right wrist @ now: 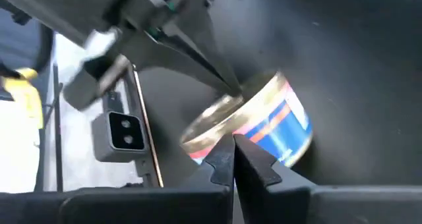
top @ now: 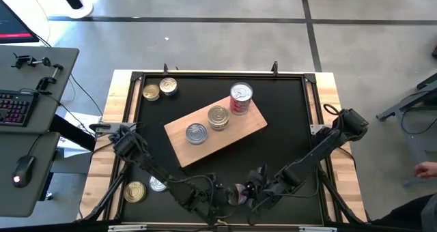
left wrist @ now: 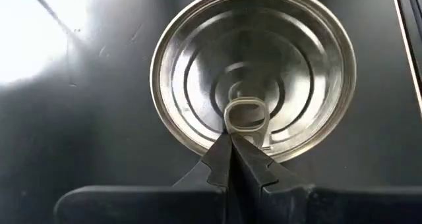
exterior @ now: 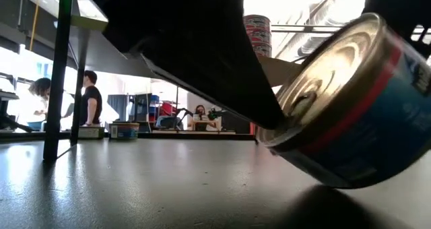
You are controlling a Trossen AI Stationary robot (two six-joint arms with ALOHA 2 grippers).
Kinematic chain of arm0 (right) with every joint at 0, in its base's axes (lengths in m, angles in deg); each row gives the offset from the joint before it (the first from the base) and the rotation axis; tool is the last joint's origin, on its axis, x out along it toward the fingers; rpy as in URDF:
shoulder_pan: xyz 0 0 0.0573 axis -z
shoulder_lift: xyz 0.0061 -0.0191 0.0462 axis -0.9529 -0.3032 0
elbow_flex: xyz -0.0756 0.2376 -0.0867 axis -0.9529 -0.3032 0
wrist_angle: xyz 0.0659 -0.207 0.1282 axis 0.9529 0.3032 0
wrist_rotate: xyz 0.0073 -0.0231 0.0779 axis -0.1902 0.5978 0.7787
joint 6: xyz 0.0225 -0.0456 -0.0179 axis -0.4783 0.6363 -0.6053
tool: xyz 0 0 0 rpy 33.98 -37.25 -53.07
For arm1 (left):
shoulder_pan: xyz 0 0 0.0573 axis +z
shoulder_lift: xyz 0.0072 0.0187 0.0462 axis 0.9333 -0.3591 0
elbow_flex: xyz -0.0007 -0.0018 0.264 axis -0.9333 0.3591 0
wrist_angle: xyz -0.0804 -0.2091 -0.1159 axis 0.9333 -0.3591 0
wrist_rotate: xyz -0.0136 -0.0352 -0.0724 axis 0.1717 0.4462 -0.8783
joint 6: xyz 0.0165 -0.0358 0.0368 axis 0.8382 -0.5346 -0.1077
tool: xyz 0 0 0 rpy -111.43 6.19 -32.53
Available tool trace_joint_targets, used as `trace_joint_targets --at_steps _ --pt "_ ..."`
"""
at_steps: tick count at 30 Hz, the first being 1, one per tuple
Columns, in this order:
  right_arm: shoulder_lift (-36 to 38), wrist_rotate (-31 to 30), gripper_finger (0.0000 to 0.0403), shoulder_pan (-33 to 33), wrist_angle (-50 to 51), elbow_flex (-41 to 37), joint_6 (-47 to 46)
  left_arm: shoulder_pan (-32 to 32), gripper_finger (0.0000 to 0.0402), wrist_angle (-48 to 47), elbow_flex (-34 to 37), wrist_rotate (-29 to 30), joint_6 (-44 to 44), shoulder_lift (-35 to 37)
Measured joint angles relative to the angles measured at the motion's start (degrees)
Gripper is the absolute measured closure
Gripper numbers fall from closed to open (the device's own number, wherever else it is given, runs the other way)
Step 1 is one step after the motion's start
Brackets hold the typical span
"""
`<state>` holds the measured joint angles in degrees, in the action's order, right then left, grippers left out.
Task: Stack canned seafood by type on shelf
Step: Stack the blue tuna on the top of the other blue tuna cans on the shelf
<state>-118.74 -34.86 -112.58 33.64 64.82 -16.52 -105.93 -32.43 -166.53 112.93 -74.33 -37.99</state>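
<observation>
**Two grippers meet at a tilted blue-and-red tin, well off the wooden shelf**

The light-brown rectangular wooden shelf (top: 254, 123) lies slantwise on the black tabletop (top: 287, 95). On it stand a flat silver-topped tin (top: 196, 133), a gold-topped stack of tins (top: 218, 117) beside that, and a taller stack of red-labelled tins (top: 240, 97) at the far end of the row.

On the side of the shelf nearest the arms' bases, a round metal tin with a blue-and-red label (exterior: 350, 108) sits tipped up on its edge, well apart from the board. The left gripper (left wrist: 231, 141) has its fingers pressed together, their tips at the pull ring on the tin's silver lid. The right gripper (right wrist: 233, 145) is likewise closed with nothing between its fingers, its tips just beside the tin's labelled wall.

Two gold-topped tins (top: 158, 89) rest beyond the shelf's lower end, near the table's far left corner. Another gold tin (top: 135, 191) and a silver one (top: 158, 185) lie beside the left arm.
</observation>
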Motion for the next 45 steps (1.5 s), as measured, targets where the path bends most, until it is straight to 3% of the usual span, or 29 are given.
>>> trace_joint_targets --at_steps 14,24,30,33,37,45 --pt "-0.07 -0.5 0.0403 0.65 -1.37 0.92 1.25 -0.35 0.0401 13.84 -0.03 -0.31 -4.94 -4.86" --pt "3.73 -1.82 0.0403 0.21 -0.46 3.55 4.5 -0.17 0.0401 14.85 -0.08 0.56 -3.74 -5.07" --pt "3.78 4.6 0.0394 -1.48 0.08 6.37 4.57 -0.17 0.0401 14.59 -0.08 0.3 -2.92 -5.07" --pt "3.69 7.86 0.0364 -2.01 4.29 7.52 5.96 -0.17 0.0401 14.37 -0.08 -0.06 -0.73 -5.07" --pt "3.67 11.84 0.0294 -2.58 10.39 8.77 5.53 -0.17 0.0401 14.39 -0.08 -1.39 0.44 -5.02" --pt "0.92 25.24 0.0136 -5.57 7.63 8.74 0.16 -0.15 0.0401 14.31 -0.08 -2.24 0.33 -5.02"
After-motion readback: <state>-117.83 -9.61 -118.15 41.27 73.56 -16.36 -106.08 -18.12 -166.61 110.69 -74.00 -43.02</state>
